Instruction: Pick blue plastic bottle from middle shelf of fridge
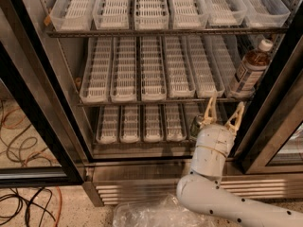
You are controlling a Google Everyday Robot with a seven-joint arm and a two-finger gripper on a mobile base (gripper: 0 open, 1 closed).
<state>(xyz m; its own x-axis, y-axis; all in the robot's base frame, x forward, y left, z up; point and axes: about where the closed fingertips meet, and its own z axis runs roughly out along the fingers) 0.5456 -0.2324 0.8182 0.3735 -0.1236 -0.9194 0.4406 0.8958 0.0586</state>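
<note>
The blue plastic bottle point(250, 69) stands upright at the right end of the middle shelf point(123, 102), in the right part of the frame, close against the dark door frame point(280, 82) of the fridge point(142, 171). The tool point(227, 100) sits below and a little left of it, at the front edge of that shelf, its two fingers spread apart and holding nothing. The likely trouble is the tight corner. Rising straight up, a finger could catch the wire edge or a tray lip. Reaching right, the outer finger could strike the door frame before the jaws straddle the bottle. A glancing touch high on the slim bottle might tip it backward or into the neighbouring tray. What looks like a short can point(195, 125) just left of the wrist could also be knocked.
</note>
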